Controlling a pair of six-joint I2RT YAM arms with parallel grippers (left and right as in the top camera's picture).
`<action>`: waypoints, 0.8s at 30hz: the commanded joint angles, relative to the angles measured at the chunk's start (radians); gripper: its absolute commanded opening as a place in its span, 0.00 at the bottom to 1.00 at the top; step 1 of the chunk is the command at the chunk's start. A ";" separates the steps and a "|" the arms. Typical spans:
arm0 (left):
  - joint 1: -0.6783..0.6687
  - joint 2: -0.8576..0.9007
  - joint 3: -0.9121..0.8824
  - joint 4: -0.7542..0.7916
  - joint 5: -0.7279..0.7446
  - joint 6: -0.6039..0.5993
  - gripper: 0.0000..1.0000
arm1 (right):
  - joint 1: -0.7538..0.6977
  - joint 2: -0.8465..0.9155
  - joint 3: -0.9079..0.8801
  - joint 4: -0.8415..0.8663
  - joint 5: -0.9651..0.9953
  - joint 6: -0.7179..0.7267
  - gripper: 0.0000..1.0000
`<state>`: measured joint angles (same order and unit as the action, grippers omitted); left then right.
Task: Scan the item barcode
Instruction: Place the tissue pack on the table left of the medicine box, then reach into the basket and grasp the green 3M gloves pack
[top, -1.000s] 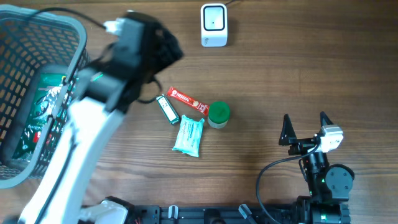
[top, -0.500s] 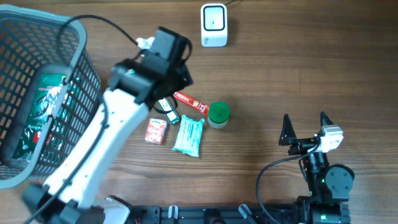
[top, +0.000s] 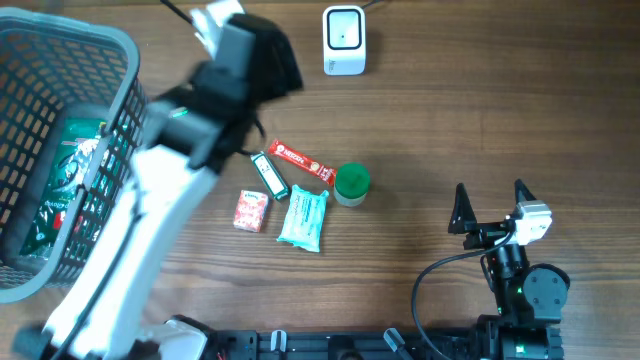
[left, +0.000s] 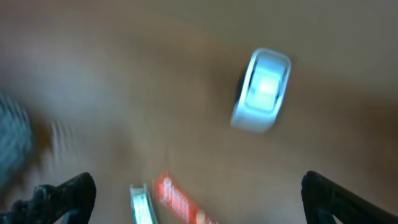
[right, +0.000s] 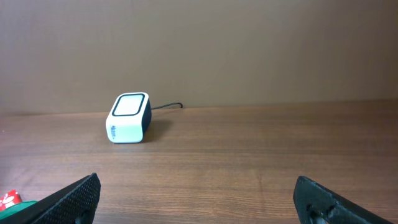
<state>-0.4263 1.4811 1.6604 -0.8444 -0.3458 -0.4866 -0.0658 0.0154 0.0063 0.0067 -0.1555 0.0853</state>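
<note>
Wood-grain desk, matte brown. White rounded-box scanner top centre. Mid-frame, loose: glossy red stick sachet, slim green-white bar, round green-lidded jar, crinkled teal pouch, small red packet. Grey mesh basket upper left, green packet inside. Blurred left claw spread wide, empty. Lower right, right claw likewise. Judgement: nothing at scanner; pick-up and scan both remain.
</note>
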 joint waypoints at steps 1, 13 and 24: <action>0.114 -0.114 0.041 0.098 -0.092 0.326 1.00 | 0.004 -0.006 -0.001 0.003 0.007 -0.006 1.00; 0.912 0.008 0.040 -0.216 0.018 -1.049 1.00 | 0.004 -0.006 -0.001 0.003 0.007 -0.006 1.00; 1.004 0.436 0.040 -0.275 0.169 -1.303 0.98 | 0.004 -0.006 -0.001 0.003 0.007 -0.006 1.00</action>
<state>0.5762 1.8244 1.7016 -1.1172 -0.2276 -1.7107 -0.0658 0.0154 0.0063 0.0067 -0.1551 0.0853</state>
